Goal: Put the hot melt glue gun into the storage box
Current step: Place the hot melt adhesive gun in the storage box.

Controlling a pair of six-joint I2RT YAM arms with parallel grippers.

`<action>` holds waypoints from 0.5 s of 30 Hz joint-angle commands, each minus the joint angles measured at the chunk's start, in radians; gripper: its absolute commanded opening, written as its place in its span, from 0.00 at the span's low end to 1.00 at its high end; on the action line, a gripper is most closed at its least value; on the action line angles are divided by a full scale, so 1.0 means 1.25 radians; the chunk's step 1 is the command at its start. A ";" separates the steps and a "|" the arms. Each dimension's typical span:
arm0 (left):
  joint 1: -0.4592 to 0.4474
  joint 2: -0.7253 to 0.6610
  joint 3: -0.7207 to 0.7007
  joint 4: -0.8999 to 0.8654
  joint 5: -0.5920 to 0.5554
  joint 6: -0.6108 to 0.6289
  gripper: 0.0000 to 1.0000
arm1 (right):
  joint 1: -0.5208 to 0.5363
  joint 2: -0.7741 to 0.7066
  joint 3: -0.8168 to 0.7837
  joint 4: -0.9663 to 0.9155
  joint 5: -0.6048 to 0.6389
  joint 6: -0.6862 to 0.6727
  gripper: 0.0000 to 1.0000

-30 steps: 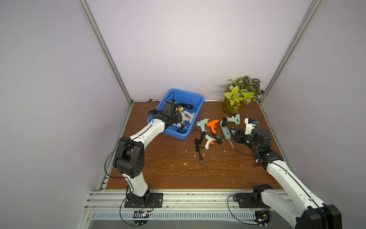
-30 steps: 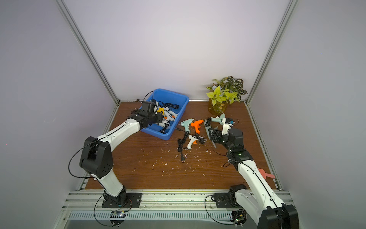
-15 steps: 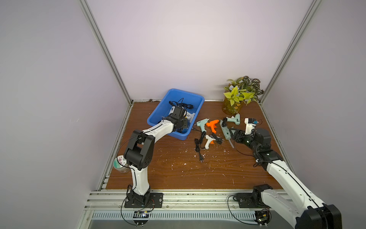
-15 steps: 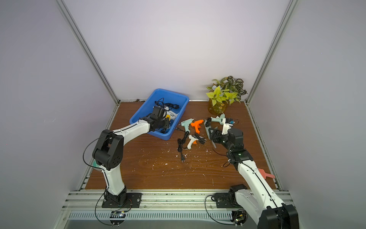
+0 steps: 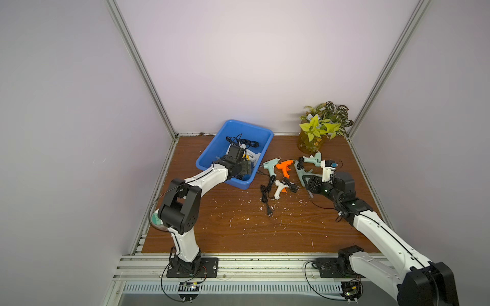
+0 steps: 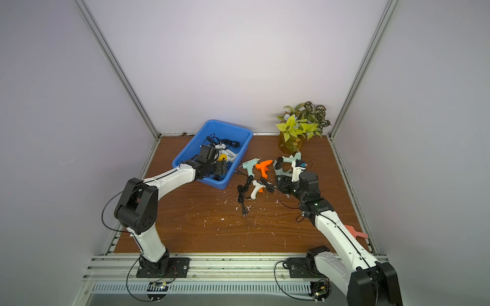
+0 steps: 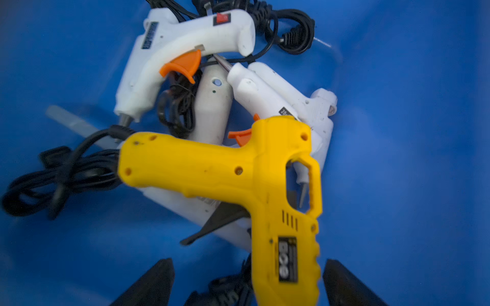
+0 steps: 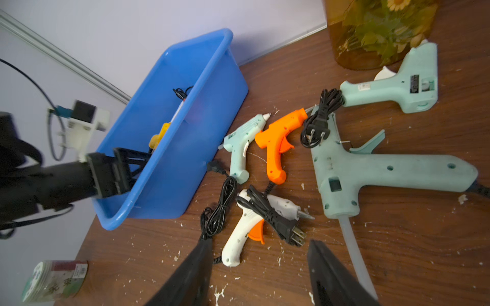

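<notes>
Left gripper (image 7: 249, 261) has spread open since a second ago, yellow glue gun (image 7: 212, 169) loose between its fingers in the storage box (image 7: 397, 132). Right gripper (image 8: 259, 241) parted over glue-flecked wooden table (image 8: 397, 251). Lilac walls (image 5: 252, 66) behind both.

Yellow plastic glue gun (image 7: 212, 169): barrel end cut off by the left wrist view's edge, label lettering blurred.
White plastic glue gun (image 7: 259, 92) beneath it: largely covered.
Large pale-green plastic glue gun (image 8: 371, 172): cord end cut off.
Round labelled jar (image 8: 55, 280): print unreadable.

L end effector (image 7: 246, 265) splayed, R (image 8: 261, 242) prob. ajar
</notes>
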 commanded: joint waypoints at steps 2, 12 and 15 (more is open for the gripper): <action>0.001 -0.134 -0.027 -0.002 -0.041 -0.002 0.99 | 0.064 0.036 0.044 -0.007 0.077 -0.026 0.60; 0.004 -0.447 -0.251 0.176 -0.106 -0.051 0.99 | 0.176 0.219 0.174 -0.016 0.141 -0.092 0.54; 0.010 -0.526 -0.316 0.214 -0.138 -0.061 0.99 | 0.185 0.293 0.231 -0.018 0.140 -0.119 0.52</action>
